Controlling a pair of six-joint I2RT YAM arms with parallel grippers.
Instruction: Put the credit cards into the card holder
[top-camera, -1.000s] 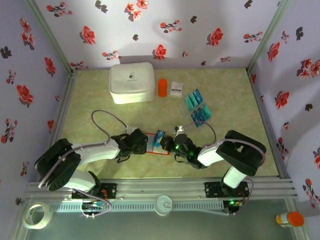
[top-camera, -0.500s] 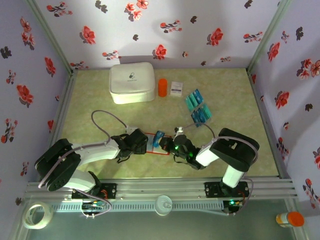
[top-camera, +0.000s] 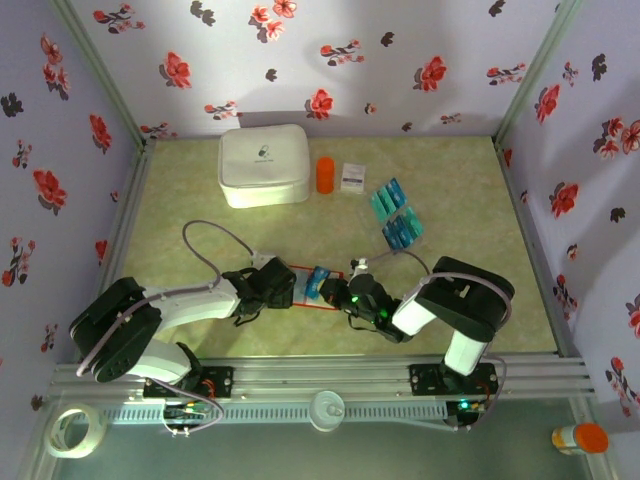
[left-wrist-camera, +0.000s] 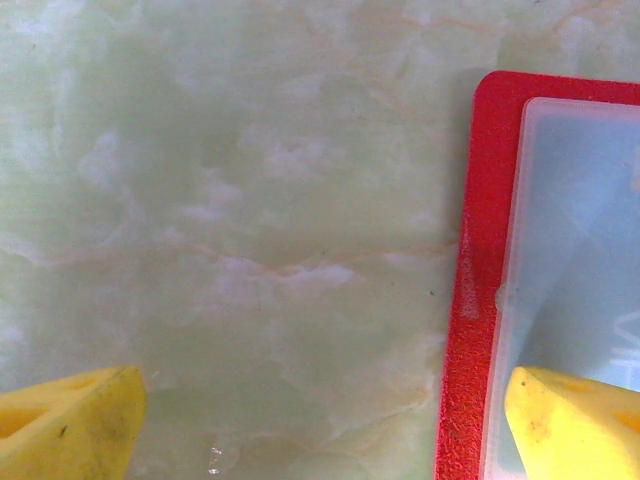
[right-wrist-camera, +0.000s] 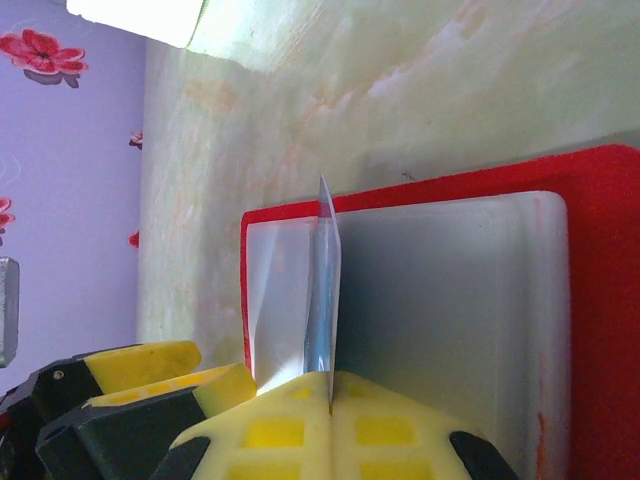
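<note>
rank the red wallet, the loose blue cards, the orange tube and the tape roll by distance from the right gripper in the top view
1. red wallet, at the right gripper tips
2. loose blue cards, farther back on the right
3. orange tube, at the back, middle
4. tape roll, off the table, near left corner

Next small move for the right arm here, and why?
Probably ease the thin blue card, pinched edge-on in the right fingers, into the clear plastic pocket of the open bright-red wallet: it stands right over that pocket.
</note>
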